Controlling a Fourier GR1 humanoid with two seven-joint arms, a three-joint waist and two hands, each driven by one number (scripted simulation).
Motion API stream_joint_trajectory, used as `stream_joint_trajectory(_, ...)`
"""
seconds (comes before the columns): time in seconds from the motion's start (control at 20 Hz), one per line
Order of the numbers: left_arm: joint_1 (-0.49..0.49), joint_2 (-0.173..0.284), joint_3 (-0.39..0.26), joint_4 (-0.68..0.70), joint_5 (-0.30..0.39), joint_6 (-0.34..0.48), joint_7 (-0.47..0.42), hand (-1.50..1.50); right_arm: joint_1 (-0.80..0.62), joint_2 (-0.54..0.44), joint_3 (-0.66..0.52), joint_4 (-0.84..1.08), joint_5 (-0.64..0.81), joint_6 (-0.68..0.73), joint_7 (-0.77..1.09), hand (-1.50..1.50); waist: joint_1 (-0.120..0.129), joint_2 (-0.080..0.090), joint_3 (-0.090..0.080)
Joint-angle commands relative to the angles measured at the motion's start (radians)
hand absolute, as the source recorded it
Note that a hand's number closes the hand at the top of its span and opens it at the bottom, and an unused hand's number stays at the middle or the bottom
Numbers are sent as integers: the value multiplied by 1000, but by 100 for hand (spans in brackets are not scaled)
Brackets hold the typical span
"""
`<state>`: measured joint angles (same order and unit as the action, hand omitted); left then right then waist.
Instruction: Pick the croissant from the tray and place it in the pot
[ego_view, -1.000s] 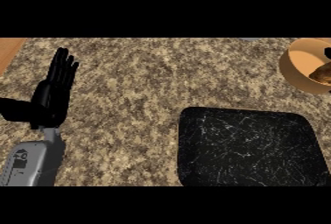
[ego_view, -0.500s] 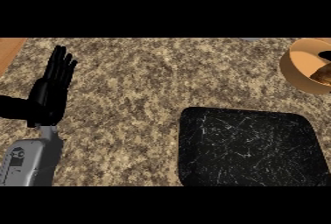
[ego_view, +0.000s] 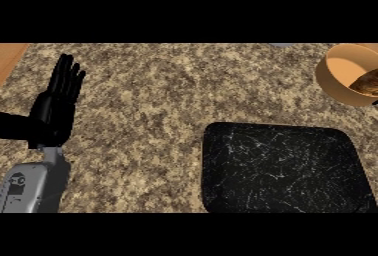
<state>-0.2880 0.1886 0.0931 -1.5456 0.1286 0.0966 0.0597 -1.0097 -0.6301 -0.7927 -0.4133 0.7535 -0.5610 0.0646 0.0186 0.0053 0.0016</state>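
At the right edge, the croissant (ego_view: 367, 83) is lying inside the tan pot (ego_view: 334, 75), beyond the black tray (ego_view: 284, 170). Left hand (ego_view: 53, 111) is being rested open, fingers straight and together.

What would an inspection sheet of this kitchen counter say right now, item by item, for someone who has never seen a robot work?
Surface: speckled granite counter; a strip of wood shows at the far left edge.
Job's things: black tray at lower right, nothing on it. Orange-tan pot at upper right, cut by the frame edge, with a brown croissant inside.
Clutter: nothing seen.
Hands: left hand at the left, open, fingers straight and pointing up, resting, touching nothing. Right hand barely in view at the right edge, by the pot.
Cables: nothing seen.
Surroundings: nothing seen beyond the counter.
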Motion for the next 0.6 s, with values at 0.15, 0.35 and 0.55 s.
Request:
stream_joint_trajectory(0.15,-6,36,60,70,30,-45,-61,0,99,-16,-81,-115,-170,8,-150,-150,-22,-5,-2)
stream_joint_trajectory(0.35,-14,8,19,4,-8,9,13,0,208,-13,-125,-191,-271,35,-215,-150,-28,-9,-1)
stream_joint_trajectory(0.55,-74,20,37,49,-5,8,35,0,266,-78,-130,-188,-339,111,-231,-150,-21,-4,-1)
